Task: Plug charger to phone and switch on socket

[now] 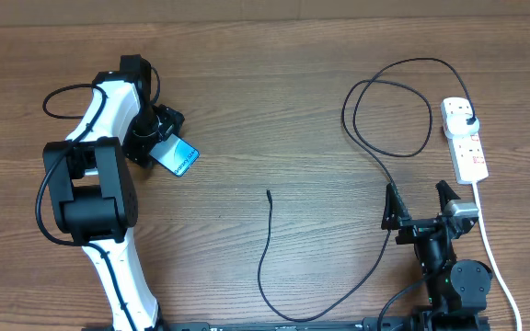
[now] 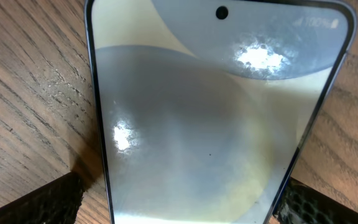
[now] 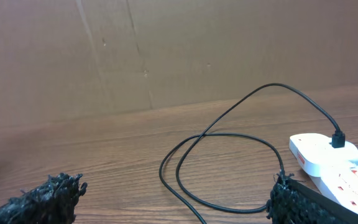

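— Brown wood-grain worktop [image 1: 274, 101] filled the overhead view, and a plain tan wall [image 3: 166, 50] stood behind it in the right wrist view. What was the left end effector [image 1: 159, 140] doing?

— It hung over the phone [image 1: 178, 156], toward the worktop's left edge, with its jaws spread as wide as they go. In the left wrist view its fingers [image 2: 42, 202] stood one at each long side of the phone, which lay screen up between them. I could not tell whether the pads touched the frame. Nothing was gripped.

— And the right end effector [image 1: 420, 204]?

— It was just as wide apart and held nothing. It sat near the front edge on the right side, pointing toward the far edge.

— Where was the charger [image 1: 259, 271]?

— Its plug head [image 1: 468, 120] was seated in the socket [image 1: 467, 152], which lay along the right edge toward the far corner. The cable looped on the worktop and ran just past the right end effector's finger nearer the middle. From there it swept along the front edge and rose to the middle. The connector tip [image 1: 268, 193] lay there loose, well apart from the phone.

— Was anything in the way?

— That stretch of cable beside the finger was. So was the socket's white cord [image 1: 495, 257], trailing toward the front edge just beside the right arm. The red switch marks were too small to read.
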Action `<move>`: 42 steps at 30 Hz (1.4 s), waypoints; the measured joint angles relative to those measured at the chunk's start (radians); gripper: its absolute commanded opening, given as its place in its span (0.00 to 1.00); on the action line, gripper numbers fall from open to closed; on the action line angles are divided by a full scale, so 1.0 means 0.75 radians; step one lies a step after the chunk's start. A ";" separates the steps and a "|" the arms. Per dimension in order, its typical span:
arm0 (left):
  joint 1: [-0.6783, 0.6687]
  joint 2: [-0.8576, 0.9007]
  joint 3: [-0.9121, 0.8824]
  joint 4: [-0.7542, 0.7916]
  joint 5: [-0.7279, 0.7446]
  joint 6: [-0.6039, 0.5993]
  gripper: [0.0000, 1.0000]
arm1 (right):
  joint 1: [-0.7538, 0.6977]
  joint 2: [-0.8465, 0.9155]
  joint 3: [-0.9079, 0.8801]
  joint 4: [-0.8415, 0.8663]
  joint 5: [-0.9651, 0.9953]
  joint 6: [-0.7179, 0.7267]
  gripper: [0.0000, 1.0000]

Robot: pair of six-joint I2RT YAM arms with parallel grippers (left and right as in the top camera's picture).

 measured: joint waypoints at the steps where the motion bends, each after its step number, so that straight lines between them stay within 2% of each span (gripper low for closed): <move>1: 0.000 0.000 0.000 -0.001 0.000 0.000 1.00 | -0.001 0.000 0.000 0.000 0.000 -0.001 1.00; 16: 0.000 0.000 0.000 0.000 0.000 0.000 0.99 | 0.000 0.000 0.000 -0.001 0.000 0.000 1.00; 42: 0.003 0.000 0.000 -0.011 0.008 0.000 0.87 | 0.000 0.000 0.000 -0.001 0.001 0.000 1.00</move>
